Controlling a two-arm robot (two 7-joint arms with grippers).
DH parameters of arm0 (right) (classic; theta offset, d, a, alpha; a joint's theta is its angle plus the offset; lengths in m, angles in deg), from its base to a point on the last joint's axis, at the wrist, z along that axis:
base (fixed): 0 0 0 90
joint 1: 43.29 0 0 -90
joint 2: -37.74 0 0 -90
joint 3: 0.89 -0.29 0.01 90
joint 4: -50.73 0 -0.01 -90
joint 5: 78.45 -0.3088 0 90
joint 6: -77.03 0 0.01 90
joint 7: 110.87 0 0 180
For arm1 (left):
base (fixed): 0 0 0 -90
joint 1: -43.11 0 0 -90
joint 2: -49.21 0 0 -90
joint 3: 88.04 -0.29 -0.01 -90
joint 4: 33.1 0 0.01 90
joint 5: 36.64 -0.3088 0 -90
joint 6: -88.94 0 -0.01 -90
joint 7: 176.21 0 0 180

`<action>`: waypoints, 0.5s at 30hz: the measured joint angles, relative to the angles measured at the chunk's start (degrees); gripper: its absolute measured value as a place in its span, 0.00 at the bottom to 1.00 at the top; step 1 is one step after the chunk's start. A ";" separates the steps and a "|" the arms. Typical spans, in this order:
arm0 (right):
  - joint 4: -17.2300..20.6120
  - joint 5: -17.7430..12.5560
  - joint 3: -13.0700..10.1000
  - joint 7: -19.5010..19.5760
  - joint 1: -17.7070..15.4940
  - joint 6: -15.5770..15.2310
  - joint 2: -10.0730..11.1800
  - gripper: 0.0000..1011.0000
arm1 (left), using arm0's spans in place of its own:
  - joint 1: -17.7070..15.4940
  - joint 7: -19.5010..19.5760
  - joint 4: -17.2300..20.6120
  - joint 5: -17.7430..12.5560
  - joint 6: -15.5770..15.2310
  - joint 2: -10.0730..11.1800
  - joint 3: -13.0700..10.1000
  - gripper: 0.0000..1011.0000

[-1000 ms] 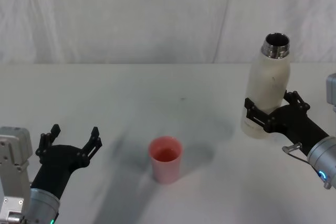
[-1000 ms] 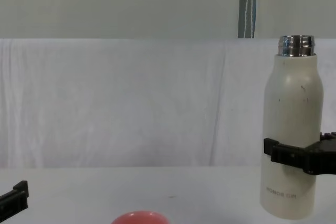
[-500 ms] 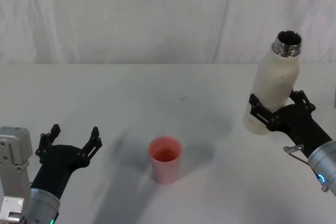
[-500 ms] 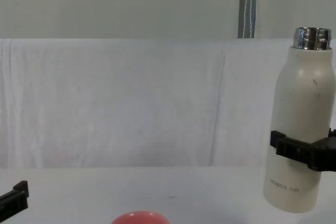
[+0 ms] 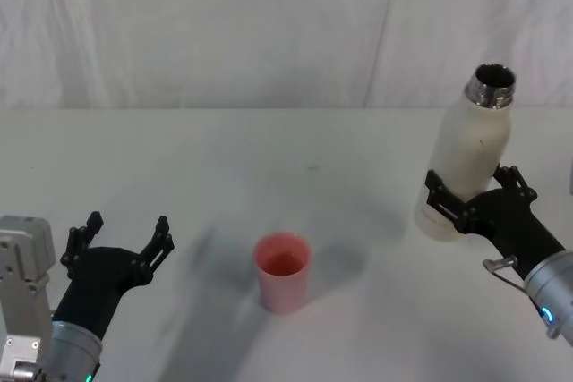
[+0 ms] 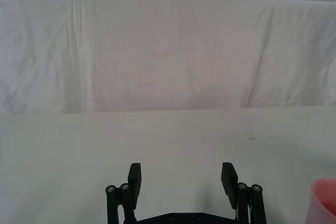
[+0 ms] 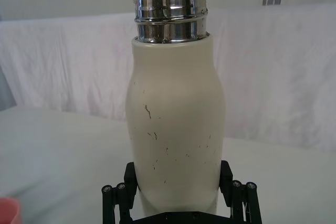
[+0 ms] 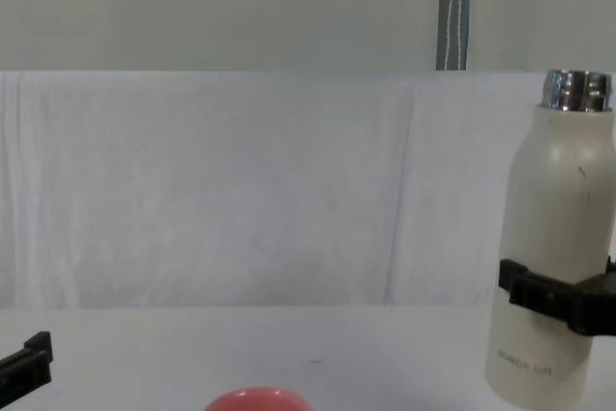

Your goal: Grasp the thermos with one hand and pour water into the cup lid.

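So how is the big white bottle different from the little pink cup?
The thermos is tall and cream-white with a shiny steel neck; the cup lid is short and coral-pink. The thermos is held in the right end effector at the table's right side, while the cup lid stands alone on the white table near the middle, with nothing touching it. The left end effector waits open. Both are round, upright and open at the top.

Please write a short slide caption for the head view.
Right gripper holds the open thermos upright, right of the cup lid; left gripper waits open.
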 joint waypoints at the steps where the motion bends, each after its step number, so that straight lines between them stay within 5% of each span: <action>1: -0.04 0.00 0.03 0.01 -0.06 0.00 0.05 0.95 | 0.00 0.00 0.00 0.00 0.00 0.00 0.00 0.99; 15: -1.17 0.87 0.47 0.71 -0.63 -0.70 0.63 0.95 | 0.00 0.00 0.00 0.00 0.00 0.00 0.00 0.99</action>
